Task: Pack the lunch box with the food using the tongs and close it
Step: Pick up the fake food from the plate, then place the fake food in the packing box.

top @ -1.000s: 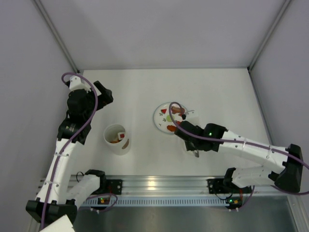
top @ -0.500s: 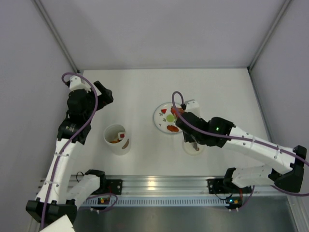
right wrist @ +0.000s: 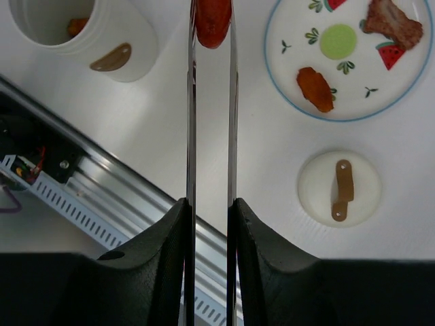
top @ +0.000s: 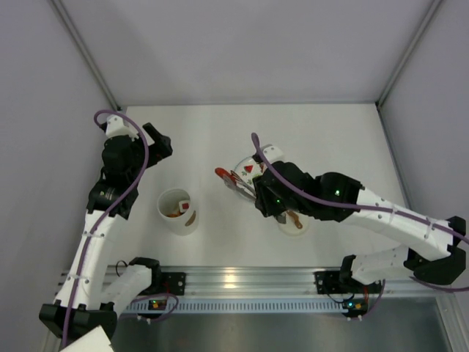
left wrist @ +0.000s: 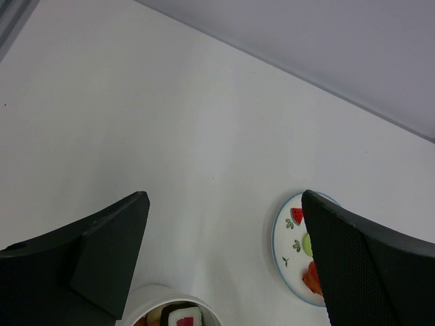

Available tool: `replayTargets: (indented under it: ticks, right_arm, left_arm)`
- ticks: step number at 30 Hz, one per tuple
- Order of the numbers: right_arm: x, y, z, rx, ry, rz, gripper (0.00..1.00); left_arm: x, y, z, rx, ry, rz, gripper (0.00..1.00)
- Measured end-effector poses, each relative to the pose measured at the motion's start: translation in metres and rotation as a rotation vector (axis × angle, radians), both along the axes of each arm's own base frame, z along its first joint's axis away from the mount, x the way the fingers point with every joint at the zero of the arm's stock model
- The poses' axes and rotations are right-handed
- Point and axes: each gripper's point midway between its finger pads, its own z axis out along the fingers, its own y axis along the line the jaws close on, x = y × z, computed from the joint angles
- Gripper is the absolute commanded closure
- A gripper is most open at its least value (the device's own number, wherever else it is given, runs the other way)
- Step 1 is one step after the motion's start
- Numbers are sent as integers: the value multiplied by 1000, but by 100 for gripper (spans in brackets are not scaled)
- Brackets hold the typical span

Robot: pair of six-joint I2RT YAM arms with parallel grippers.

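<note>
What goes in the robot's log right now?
right gripper: shut on tongs | tongs: pinching red food piece, between plate and lunch box | lunch box: open | left gripper: open

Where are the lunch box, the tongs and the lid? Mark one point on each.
lunch box (right wrist: 132, 34): right wrist view, on its white side wall.
tongs (right wrist: 192, 122): right wrist view, on the left blade, midway along.
lid (right wrist: 316, 190): right wrist view, on the white top beside its brown strap.

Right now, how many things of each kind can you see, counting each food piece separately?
tongs: 1
lunch box: 1
lid: 1
plate: 1
food pieces: 5 (1 in tongs, 2 on plate, 2 in lunch box)
total: 9
</note>
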Motion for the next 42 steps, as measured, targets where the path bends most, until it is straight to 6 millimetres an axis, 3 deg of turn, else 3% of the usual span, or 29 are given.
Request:
replayTargets:
  ticks: [9,15,22,30,37,42]
  right_arm:
    - [-36,75,10,21,13,213,86]
    - [-50,106,15,23,11,287,85]
    - [-54,119,9,7,17,315,82]
    - [-53,124,-1,-19,25,321,69]
    - [-52,128,5,-5,15,325,59]
    - [-52,130,8,4,11,326,59]
  left_arm:
    - [0,-1,0,-1,1,-4,1]
    - [0,-1,0,-1,1,-4,1]
    - [0,-1,0,0,1,-3,1]
    - [0,-1,0,0,1,-3,1]
    - [0,-1,0,-1,1,-3,1]
    - [0,-1,0,0,1,-3,1]
